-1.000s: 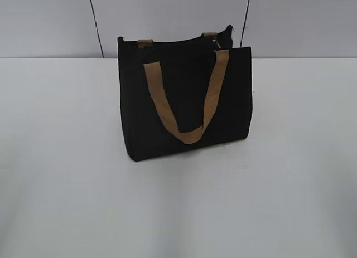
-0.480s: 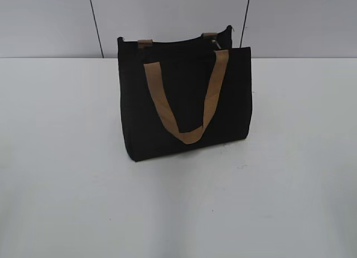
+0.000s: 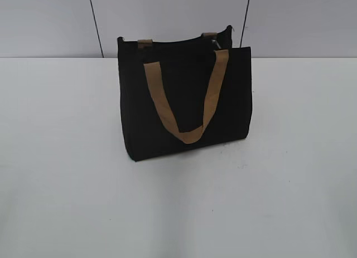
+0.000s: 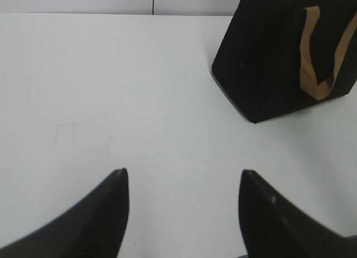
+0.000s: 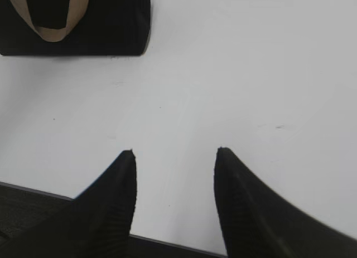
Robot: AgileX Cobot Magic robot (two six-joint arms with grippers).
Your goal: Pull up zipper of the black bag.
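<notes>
The left gripper (image 4: 181, 177) stands open, its two dark fingers (image 4: 109, 213) well apart with only bare white desk (image 4: 111, 74) between them. It holds nothing and hangs above the desk, well apart from the black bag (image 4: 268, 63), which shows in the upper right corner of the left wrist view.

The right gripper (image 5: 174, 152) is open too, with nothing between its ribbed black fingers (image 5: 245, 208). It is above the near edge of the desk, where a dark strip shows below the white top. The bag (image 5: 111, 24) is far from it, in the upper left corner of the right wrist view.

In the exterior view no gripper is seen. The black bag (image 3: 187, 96) stands upright near the far edge of the desk (image 3: 67, 185), about in the middle between its left and right sides. Its front tan handle (image 3: 187, 105) hangs down on the front face as a U-shaped loop. The zipper (image 3: 215, 42) pull, small and silvery, sits at the top edge near the right end of the bag. Behind the desk is a pale wall (image 3: 167, 13) with two dark vertical lines.
</notes>
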